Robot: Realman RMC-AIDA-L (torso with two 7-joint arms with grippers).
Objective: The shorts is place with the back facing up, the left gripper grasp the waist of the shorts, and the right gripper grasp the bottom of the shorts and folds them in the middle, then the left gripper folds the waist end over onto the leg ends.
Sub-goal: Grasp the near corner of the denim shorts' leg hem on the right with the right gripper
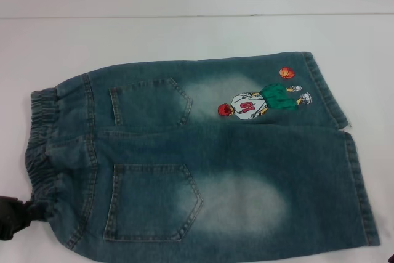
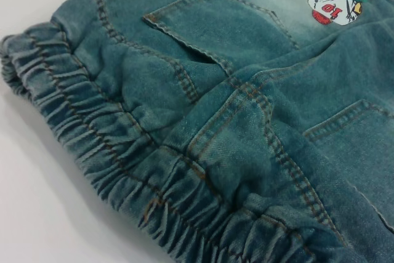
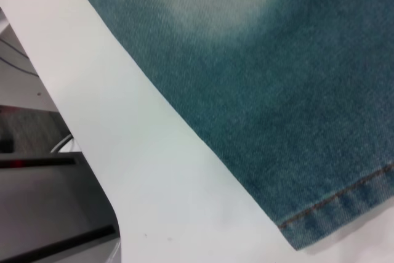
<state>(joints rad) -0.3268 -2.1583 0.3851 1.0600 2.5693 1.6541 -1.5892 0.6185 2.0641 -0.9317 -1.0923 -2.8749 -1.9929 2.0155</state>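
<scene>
Head view showed the left gripper (image 1: 15, 214) at lower left, touching the shorts (image 1: 203, 152) at the waistband (image 1: 40, 146); its opening could not be told. A shallow hold risked slipping. The right gripper was unseen.

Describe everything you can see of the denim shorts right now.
The denim shorts lie flat, back side up, on the white table, waist toward the robot's left, leg hems toward its right. The washed blue-green denim has faded patches, an elastic gathered waistband, two back pockets and a cartoon basketball-player print on the farther leg. The left gripper, a dark shape, touches the near waistband corner. The near leg's stitched hem lies flat on the table.
</scene>
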